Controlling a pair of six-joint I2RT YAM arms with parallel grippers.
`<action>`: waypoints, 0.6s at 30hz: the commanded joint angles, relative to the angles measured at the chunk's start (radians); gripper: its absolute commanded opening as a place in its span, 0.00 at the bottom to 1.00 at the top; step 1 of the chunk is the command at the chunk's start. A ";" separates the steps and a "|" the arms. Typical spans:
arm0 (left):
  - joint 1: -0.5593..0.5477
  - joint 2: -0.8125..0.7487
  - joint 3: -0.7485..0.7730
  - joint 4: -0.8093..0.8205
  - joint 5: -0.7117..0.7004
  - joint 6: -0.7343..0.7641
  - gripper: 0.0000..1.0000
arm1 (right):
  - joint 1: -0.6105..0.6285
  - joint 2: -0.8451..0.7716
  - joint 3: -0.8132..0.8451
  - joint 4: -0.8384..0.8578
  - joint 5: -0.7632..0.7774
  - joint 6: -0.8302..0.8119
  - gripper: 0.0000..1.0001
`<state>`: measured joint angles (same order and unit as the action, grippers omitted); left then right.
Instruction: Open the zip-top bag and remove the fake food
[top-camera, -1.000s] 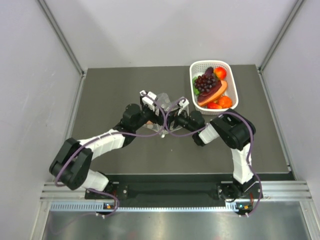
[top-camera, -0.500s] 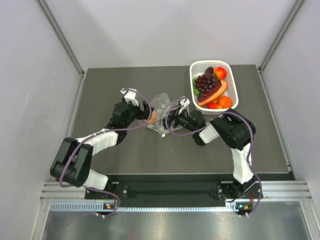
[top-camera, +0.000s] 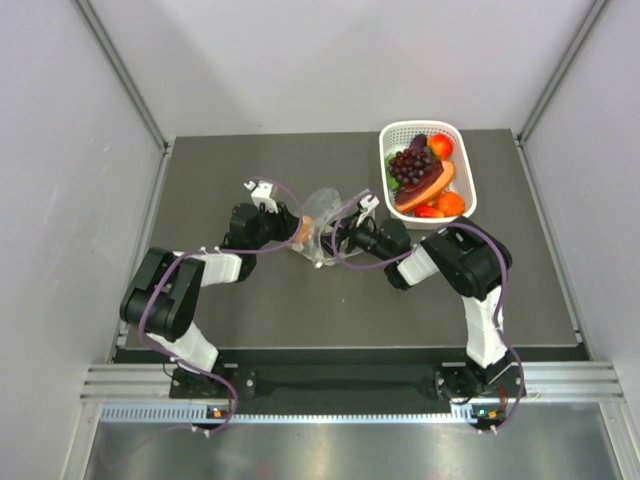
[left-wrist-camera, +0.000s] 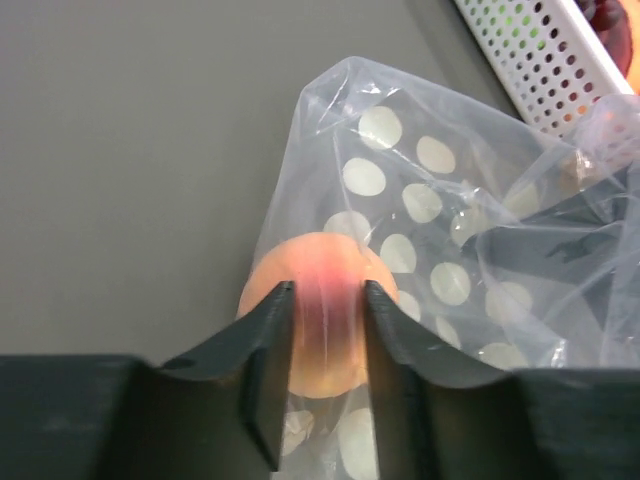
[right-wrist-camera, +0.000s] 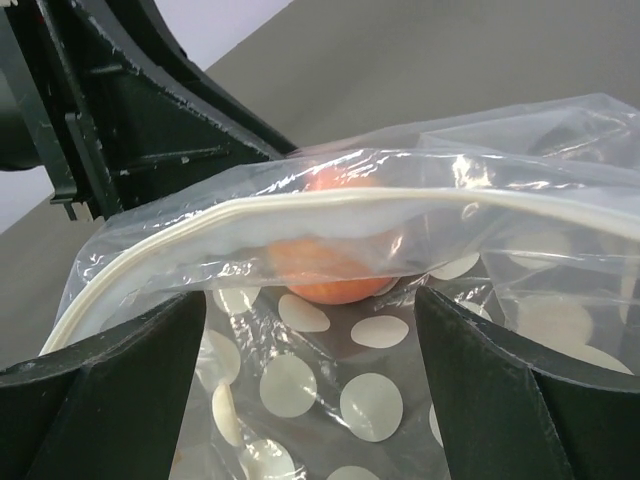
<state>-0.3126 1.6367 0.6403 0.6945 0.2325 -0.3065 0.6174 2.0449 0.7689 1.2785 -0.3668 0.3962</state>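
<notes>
Peach (left-wrist-camera: 320, 258), round and smooth, lay beyond fingertips of left gripper (left-wrist-camera: 322, 300); right gripper (right-wrist-camera: 310, 310) fingers were spread around crinkly dotted zip-top bag (right-wrist-camera: 350, 400).

Bare desk (top-camera: 220, 180) lies open at 12 and 6 o'clock of the zip-top bag (top-camera: 322, 205). The left gripper (top-camera: 297, 230) blocks 9 o'clock, its jaws closing in front of the peach-orange fruit (left-wrist-camera: 322, 268). The right gripper (top-camera: 336, 237) blocks 3, and the white basket (top-camera: 471, 192) stands at 2.

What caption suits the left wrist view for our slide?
Left tool closes in front of the round peach-orange plastic fruit in the crinkly clear plastic bag with white dots.
</notes>
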 joint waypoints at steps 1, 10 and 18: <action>0.006 0.032 0.015 0.013 0.036 -0.003 0.35 | -0.005 -0.008 0.036 0.055 -0.037 0.009 0.85; 0.006 0.057 0.032 0.016 0.110 -0.009 0.18 | 0.015 0.015 0.063 0.041 -0.086 0.006 0.86; 0.006 0.077 0.045 0.003 0.122 -0.002 0.13 | 0.065 0.038 0.145 -0.079 -0.074 -0.046 0.88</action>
<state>-0.3069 1.6810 0.6750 0.7361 0.3214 -0.3157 0.6392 2.0724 0.8577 1.2285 -0.4339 0.3920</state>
